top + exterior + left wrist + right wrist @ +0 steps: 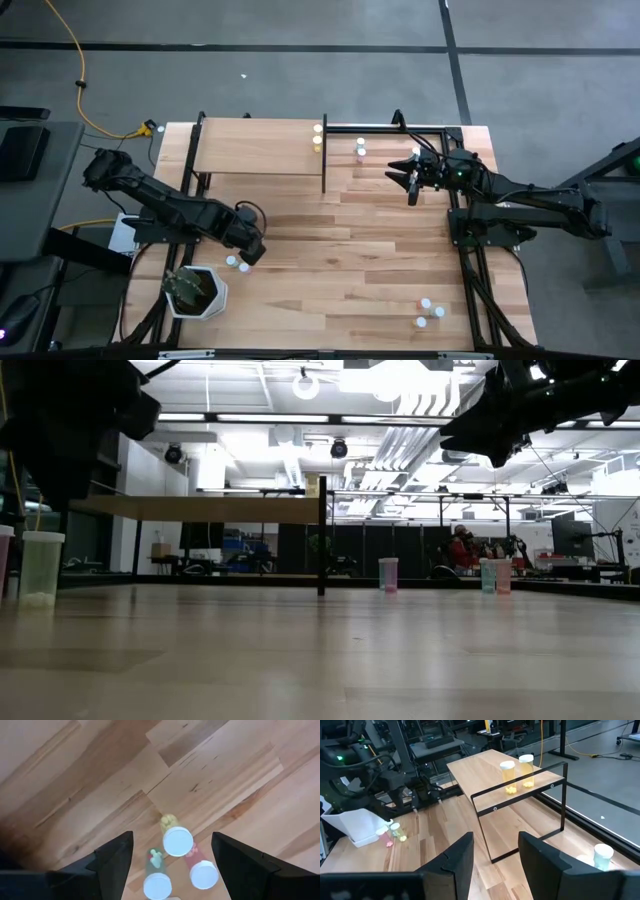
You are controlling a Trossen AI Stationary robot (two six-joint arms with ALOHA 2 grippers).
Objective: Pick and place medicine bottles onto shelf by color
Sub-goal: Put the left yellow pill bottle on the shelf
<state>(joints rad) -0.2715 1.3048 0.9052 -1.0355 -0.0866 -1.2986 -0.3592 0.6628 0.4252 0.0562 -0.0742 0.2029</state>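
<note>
The light-wood desk (340, 250) carries the shelf (258, 146) at its far left, with two yellow bottles (520, 772) standing at the shelf's right edge. The left gripper (172, 851) hangs directly above three white-capped bottles (177, 841) beside the white plant pot (198, 292), jaws wide apart and holding nothing. The right gripper (495, 851) hovers right of the shelf, jaws partly apart, empty. Two further bottles stand just right of the shelf, and three more (429, 312) stand near the desk's front right.
</note>
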